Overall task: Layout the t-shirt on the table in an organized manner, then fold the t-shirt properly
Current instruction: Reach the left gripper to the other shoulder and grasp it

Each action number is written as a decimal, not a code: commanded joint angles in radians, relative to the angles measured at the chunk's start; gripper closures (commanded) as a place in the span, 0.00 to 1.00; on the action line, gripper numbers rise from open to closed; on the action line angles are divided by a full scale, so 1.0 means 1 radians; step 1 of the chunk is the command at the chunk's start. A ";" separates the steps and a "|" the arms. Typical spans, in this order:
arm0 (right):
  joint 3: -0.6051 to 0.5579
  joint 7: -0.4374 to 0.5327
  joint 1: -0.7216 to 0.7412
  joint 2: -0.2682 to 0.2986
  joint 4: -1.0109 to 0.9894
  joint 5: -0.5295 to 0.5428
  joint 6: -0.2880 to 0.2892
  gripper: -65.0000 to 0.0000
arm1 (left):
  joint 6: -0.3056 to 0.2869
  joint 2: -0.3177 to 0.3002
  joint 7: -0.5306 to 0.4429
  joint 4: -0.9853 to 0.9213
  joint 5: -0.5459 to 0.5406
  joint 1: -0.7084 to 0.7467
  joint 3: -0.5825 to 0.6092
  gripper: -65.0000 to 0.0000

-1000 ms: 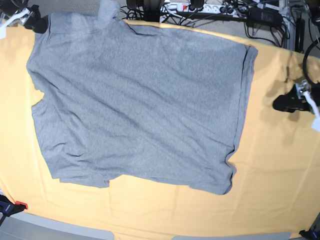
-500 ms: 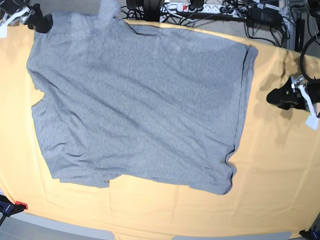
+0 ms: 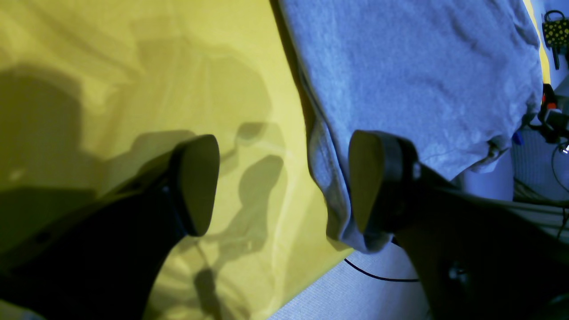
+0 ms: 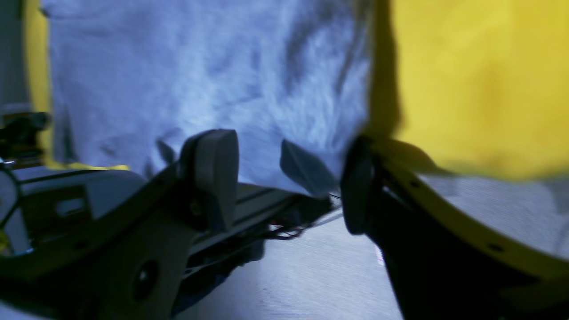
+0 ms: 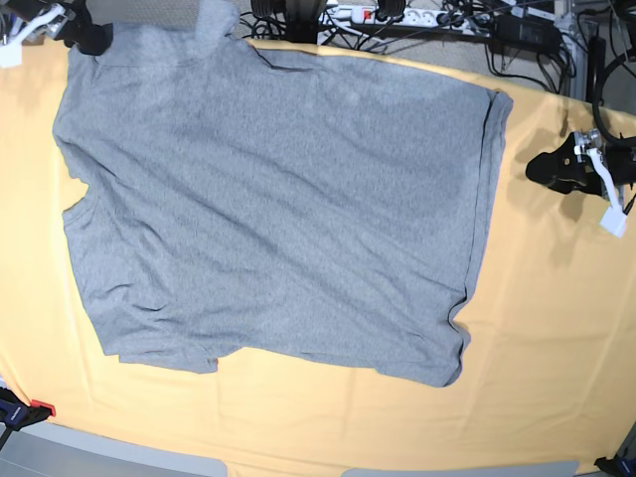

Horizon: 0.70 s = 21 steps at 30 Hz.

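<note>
Closing in on the t-shirt (image 5: 268, 209), which lies spread plain side up on the bench (image 5: 556, 328), both claws have moved toward its far corners, left claw (image 3: 284, 186) and right claw (image 4: 289, 182) parted, suggesting a grasp next.

Beyond the far edge you have a white power strip (image 5: 383, 15) with a red switch, lying among a tangle of black cables (image 5: 467, 25). A black power brick (image 5: 524, 37) sits to the strip's right. At your near left corner there's a red-tipped clamp (image 5: 30, 408). A black polka-dotted bag (image 3: 555, 33) shows in the left wrist view's upper right corner.
</note>
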 commanded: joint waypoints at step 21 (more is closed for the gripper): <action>-0.073 -0.001 0.001 0.016 0.012 0.007 0.005 1.00 | -0.005 -0.033 -0.011 0.019 -0.024 0.068 -0.009 0.44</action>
